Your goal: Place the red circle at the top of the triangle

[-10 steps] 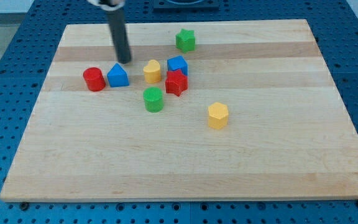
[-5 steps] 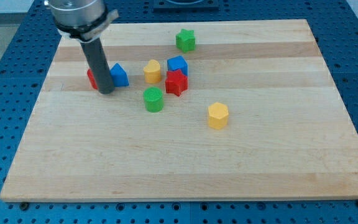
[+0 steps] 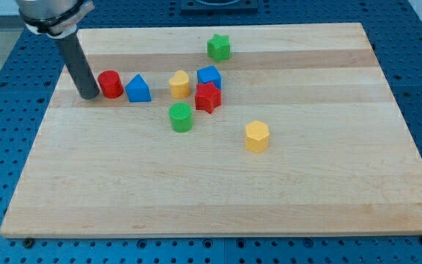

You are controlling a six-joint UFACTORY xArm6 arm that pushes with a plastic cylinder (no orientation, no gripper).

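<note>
The red circle [image 3: 110, 83] sits on the wooden board at the view's upper left. The blue triangle [image 3: 138, 89] lies just to its right, almost touching it. My tip [image 3: 89, 94] rests on the board at the red circle's left side, touching or nearly touching it. The dark rod rises from there toward the view's top left.
A yellow block [image 3: 179, 83], a blue block [image 3: 209, 76], a red star [image 3: 208, 97] and a green cylinder [image 3: 181, 116] cluster right of the triangle. A green star [image 3: 218, 47] lies near the top edge. A yellow hexagon [image 3: 256, 136] lies toward the middle right.
My tip moved from above the triangle, down in front of the red circle, then out to the circle's left. The red circle now sits slightly higher on the board.
</note>
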